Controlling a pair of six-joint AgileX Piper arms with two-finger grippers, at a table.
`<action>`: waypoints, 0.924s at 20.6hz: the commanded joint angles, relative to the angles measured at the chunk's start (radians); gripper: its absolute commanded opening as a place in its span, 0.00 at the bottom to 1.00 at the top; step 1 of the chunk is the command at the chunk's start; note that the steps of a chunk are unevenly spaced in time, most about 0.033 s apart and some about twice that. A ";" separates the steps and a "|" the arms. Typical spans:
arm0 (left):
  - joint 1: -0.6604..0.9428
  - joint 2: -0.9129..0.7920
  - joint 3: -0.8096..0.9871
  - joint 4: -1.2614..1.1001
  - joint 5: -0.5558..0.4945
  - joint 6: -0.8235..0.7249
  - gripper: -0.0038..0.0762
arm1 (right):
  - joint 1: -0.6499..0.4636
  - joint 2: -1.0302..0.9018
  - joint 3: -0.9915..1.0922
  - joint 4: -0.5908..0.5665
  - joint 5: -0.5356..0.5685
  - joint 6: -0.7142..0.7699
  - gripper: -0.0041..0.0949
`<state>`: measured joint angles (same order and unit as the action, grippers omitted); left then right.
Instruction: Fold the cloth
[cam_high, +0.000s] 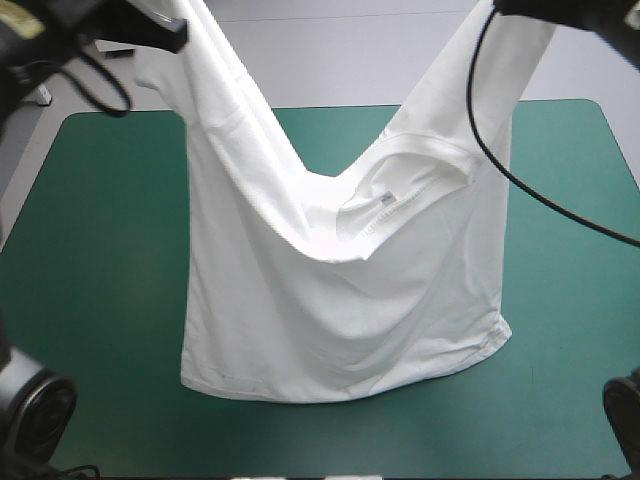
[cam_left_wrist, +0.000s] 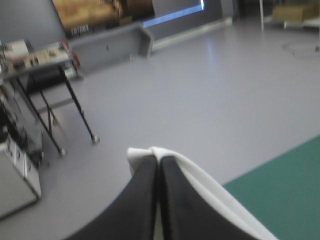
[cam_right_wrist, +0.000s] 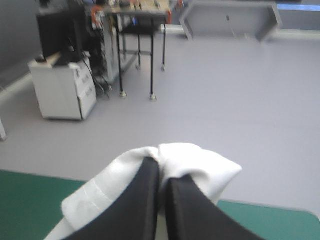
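Observation:
The white T-shirt (cam_high: 340, 290) hangs from both raised arms, held near its two shoulders, its neck opening sagging in the middle and its hem resting on the teal-green table (cam_high: 90, 250). My left gripper (cam_left_wrist: 158, 162) is shut on the T-shirt (cam_left_wrist: 200, 182), white cloth wrapped over its fingertips. My right gripper (cam_right_wrist: 162, 172) is also shut on the T-shirt (cam_right_wrist: 200, 162), a bunched fold bulging round the tips. In the high view both grippers sit at the upper corners, mostly out of the picture.
Teal-green cover lies bare to the left and right of the hanging shirt (cam_high: 570, 280). A black cable (cam_high: 520, 180) from the right wrist hangs in front of the shirt's right side.

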<state>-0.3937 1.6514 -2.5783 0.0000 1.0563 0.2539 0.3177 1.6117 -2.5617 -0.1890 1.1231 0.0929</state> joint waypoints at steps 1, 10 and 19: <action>0.021 0.099 0.031 0.046 -0.034 -0.043 0.04 | 0.000 0.071 0.084 -0.107 -0.042 0.073 0.02; 0.145 0.515 0.053 0.008 -0.092 -0.095 0.04 | -0.187 0.402 0.222 0.183 -0.065 0.018 0.02; 0.177 0.725 0.053 -0.083 -0.202 -0.122 0.04 | -0.217 0.619 0.222 0.290 -0.073 -0.033 0.09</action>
<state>-0.2245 2.4373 -2.4973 -0.0489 0.9308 0.1353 0.1103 2.2839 -2.3140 0.0820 1.1008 0.0770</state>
